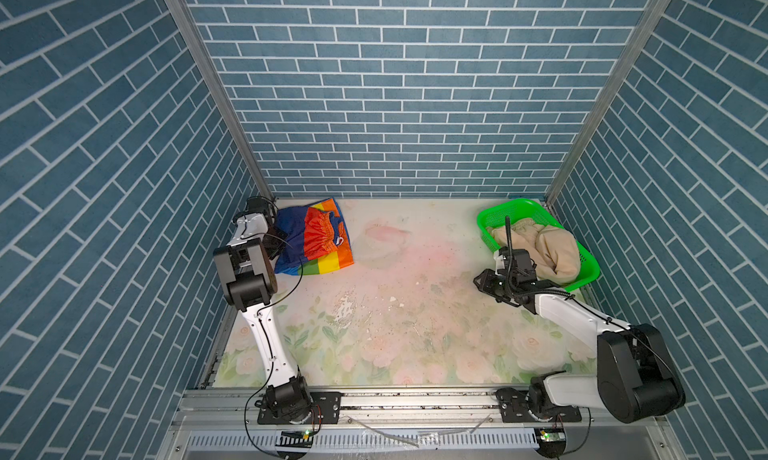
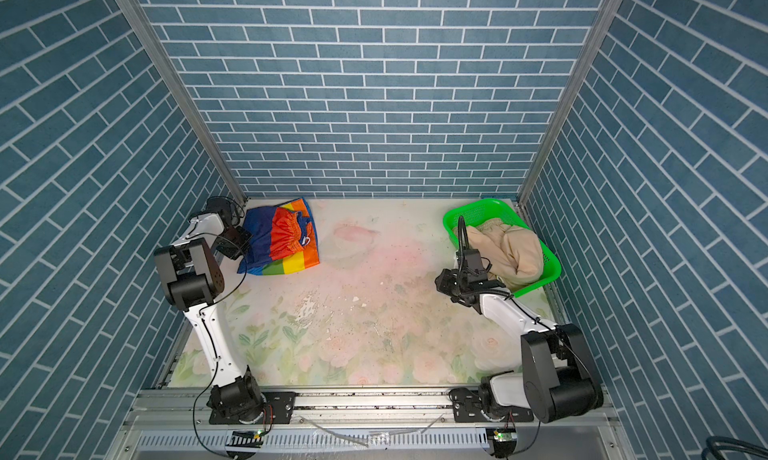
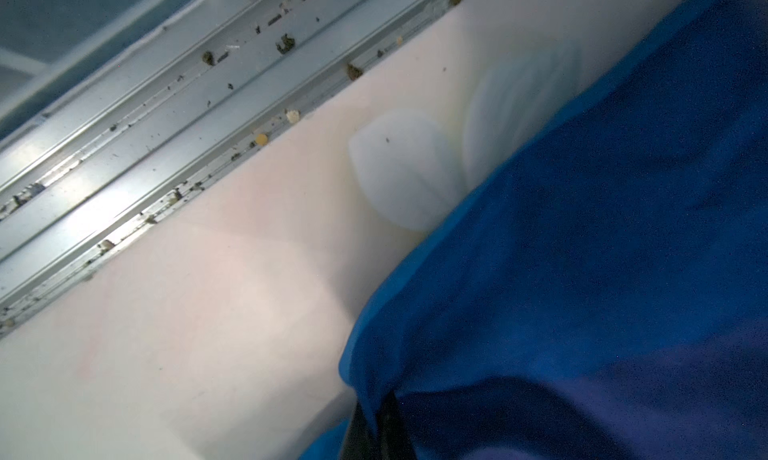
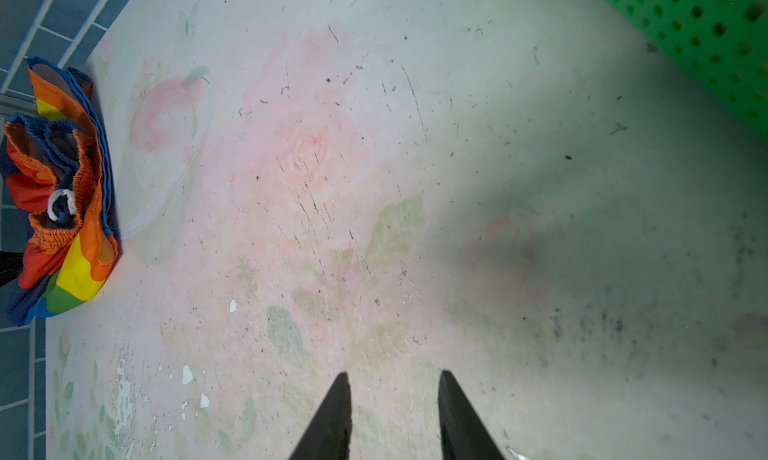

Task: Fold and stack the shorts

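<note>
**Pinching blue cloth in the far left corner**

Rainbow shorts [image 1: 316, 242] [image 2: 282, 240] lie rumpled on the table [image 1: 415, 312] in its far left corner, by the wall. The blue part is to the left, the red and orange gathered waistband is uppermost, and a yellow and green strip faces the front. A white drawstring [image 4: 60, 204] loops out of the waistband. Nothing readable shows on the fabric.

The left gripper [image 1: 276, 242] [image 2: 237, 240] sits at the shorts' left edge. In the left wrist view its dark fingers [image 3: 390, 424] stand close together, with a fold of the blue cloth [image 3: 582, 271] drawn in between them. Beside the cloth runs a metal rail [image 3: 124, 146] dotted with crumbs.

Beige shorts [image 1: 548, 246] [image 2: 511, 250] are bunched in the green perforated basket [image 1: 507, 211] [image 2: 473, 208] in the far right corner, lying within its rim. They are well apart from the rainbow pair.

The right gripper [image 1: 484, 281] [image 2: 440, 281] hangs over bare table just beside the basket's near left corner, pointing towards the middle. In the right wrist view [image 4: 395, 379] its jaws are apart with only the scuffed floral tabletop between them. The basket wall [image 4: 706, 34] and the rainbow shorts [image 4: 62, 213] lie at opposite edges of that view.
</note>
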Available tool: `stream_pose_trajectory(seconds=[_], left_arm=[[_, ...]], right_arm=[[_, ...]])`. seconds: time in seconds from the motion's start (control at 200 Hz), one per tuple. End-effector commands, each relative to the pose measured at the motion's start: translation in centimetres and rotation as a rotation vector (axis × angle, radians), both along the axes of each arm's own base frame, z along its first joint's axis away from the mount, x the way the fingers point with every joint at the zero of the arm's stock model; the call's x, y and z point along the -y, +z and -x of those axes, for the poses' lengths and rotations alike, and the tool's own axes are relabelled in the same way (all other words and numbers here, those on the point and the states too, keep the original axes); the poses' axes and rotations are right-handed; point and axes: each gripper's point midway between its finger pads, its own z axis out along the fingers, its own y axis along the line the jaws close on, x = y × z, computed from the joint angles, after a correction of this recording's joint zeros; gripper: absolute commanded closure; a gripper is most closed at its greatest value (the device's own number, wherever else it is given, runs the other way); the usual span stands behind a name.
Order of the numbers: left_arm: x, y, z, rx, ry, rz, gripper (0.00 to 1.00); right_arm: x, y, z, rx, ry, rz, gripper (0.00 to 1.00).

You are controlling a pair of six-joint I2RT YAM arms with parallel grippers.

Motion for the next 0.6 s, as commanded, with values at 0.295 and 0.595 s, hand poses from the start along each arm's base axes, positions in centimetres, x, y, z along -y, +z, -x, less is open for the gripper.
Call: stream_pose_trajectory(seconds=[0.295, 0.595], left_arm=[[1.1, 6.1, -0.2, 0.148, -0.033, 0.021, 0.40], [6.6, 13.8, 5.1, 0.370, -0.075, 0.031, 0.33]], right_arm=[[1.5, 3.3, 0.0, 0.068, -0.058, 0.028, 0.45], [8.3, 12.4, 0.6, 0.233, -0.224, 0.324, 0.14]])
